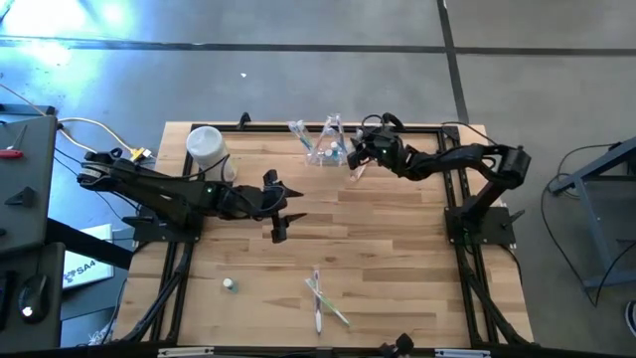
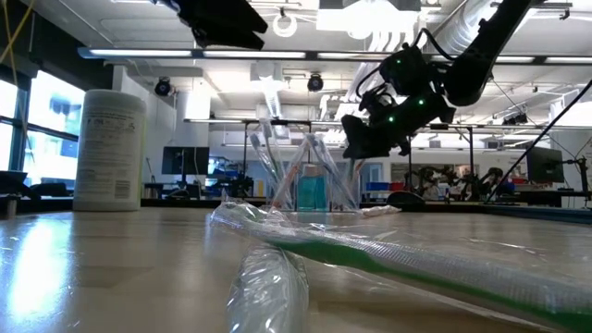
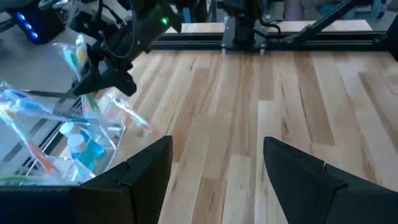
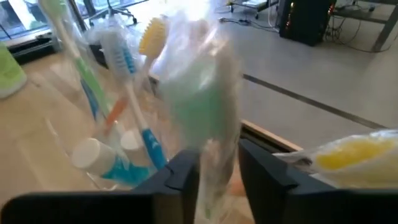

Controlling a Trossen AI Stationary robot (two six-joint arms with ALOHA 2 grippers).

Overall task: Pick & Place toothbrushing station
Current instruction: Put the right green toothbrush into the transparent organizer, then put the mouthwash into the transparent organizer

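Observation:
The toothbrushing station (image 1: 320, 147) is a clear plastic holder at the table's far edge; it holds several toothbrushes and a small blue bottle (image 2: 311, 192). It also shows in the left wrist view (image 3: 68, 143) and the right wrist view (image 4: 106, 143). My right gripper (image 1: 355, 155) is just right of the station, opening around a green toothbrush in a clear wrapper (image 4: 205, 106). My left gripper (image 1: 281, 211) hangs open over the table's middle, with nothing between its fingers (image 3: 149, 165). My right gripper has the wrapped green toothbrush's handle (image 4: 214, 149) loose between its two fingers. The fingers come from the table's right side, slanting a little downward, and lie across the handle. The toothbrush stands nearly upright with its head up (image 3: 79, 51). Its lower end runs down between the fingers.
A white canister (image 1: 206, 147) stands at the far left of the table. Another wrapped toothbrush (image 1: 356, 172) lies on the wood beside the station. More wrapped toothbrushes (image 1: 323, 298) lie near the front edge, with a small round thing (image 1: 229, 284) to their left.

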